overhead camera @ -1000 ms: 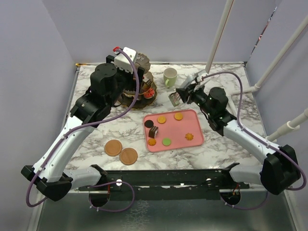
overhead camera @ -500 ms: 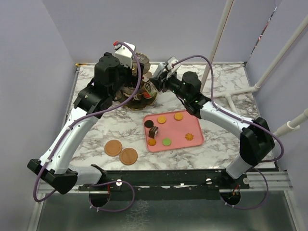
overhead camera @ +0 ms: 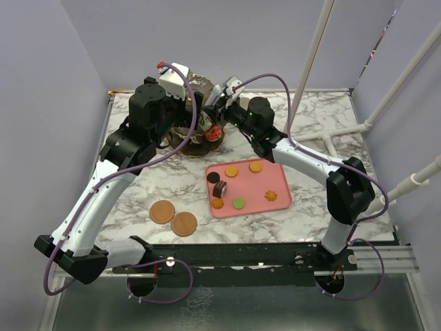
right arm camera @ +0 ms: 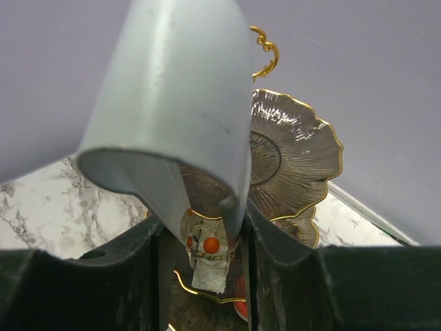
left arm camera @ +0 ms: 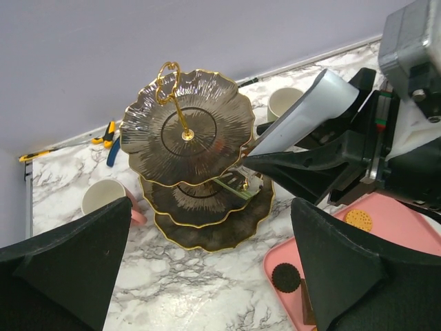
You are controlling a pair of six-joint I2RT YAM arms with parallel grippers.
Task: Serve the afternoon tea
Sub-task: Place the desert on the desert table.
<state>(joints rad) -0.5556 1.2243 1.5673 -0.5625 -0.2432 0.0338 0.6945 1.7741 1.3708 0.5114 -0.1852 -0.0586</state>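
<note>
The dark three-tier stand with its gold ring stands at the back of the table; it also shows in the top view. My right gripper is shut on pale tongs that hold a white toy pastry with red dots over the stand's lower tiers. A red pastry lies on the stand. My left gripper is open and empty, above the table in front of the stand. The pink mug is left of the stand, the pale-green mug right of it. Two brown coasters lie near the front.
A flat pink tray right of centre holds several cookies and two dark pastries. Blue-handled pliers lie by the back wall. White pipes cross the back right. Both arms crowd around the stand.
My right arm swung left from beside the pale-green mug to the stand, carrying the pastry. My left gripper shifted slightly left and back near the stand.
</note>
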